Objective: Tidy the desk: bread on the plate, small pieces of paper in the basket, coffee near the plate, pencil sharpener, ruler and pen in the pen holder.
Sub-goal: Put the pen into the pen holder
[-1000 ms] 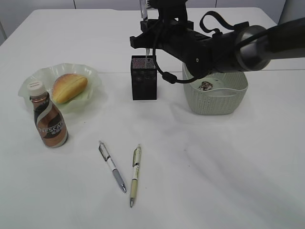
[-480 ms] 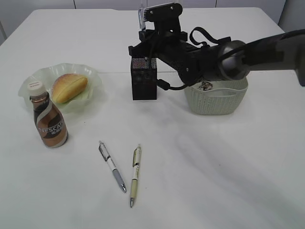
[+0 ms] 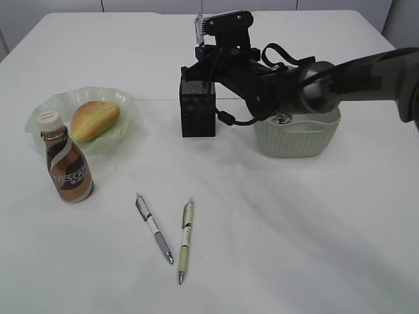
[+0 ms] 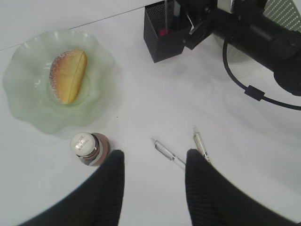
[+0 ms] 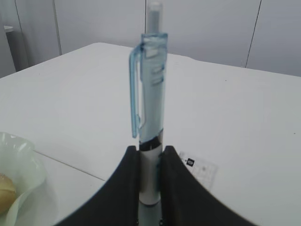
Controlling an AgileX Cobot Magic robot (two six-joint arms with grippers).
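The right claw (image 5: 149,174) pinches a pale-blue pen (image 5: 149,108) upright above the pen holder (image 3: 197,108), beside the basket (image 3: 298,134). The left claw (image 4: 153,181) hangs spread over the tabletop (image 3: 294,229). Bread (image 3: 95,120) lies on the plate (image 3: 127,104), coffee (image 3: 67,165) just beside it. Two more pens (image 3: 154,227) lie near the front.

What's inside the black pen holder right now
Through the pen holder mesh, the left wrist view shows something pinkish-red inside. The right gripper holds a light-blue pen upright above it. The arm covers the rest of the opening.
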